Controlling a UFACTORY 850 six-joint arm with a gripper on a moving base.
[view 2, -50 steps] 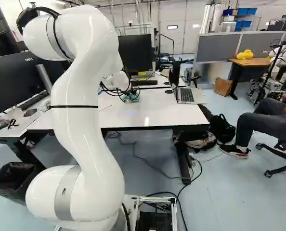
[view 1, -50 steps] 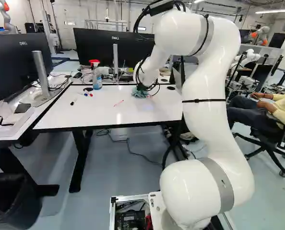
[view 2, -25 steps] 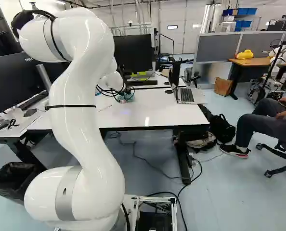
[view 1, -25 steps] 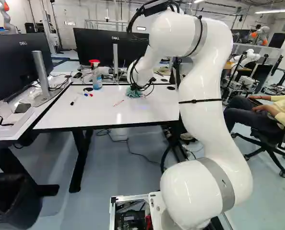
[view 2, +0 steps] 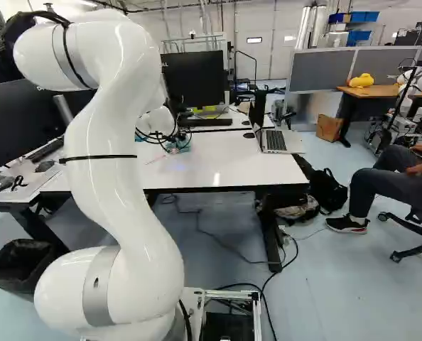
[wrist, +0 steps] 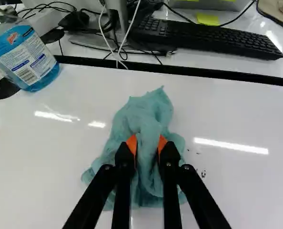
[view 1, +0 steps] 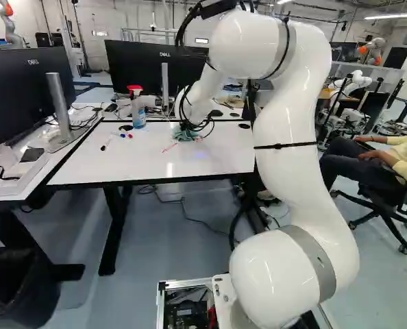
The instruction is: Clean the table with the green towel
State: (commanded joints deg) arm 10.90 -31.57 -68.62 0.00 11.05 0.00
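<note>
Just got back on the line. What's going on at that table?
The white arm has the green towel gripped in its tool, with the cloth bunched on the white table. The wipe looks unfinished: small dark specks lie beside the towel, and a thin red mark shows near it. A spray bottle stands toward the table's far edge.
</note>
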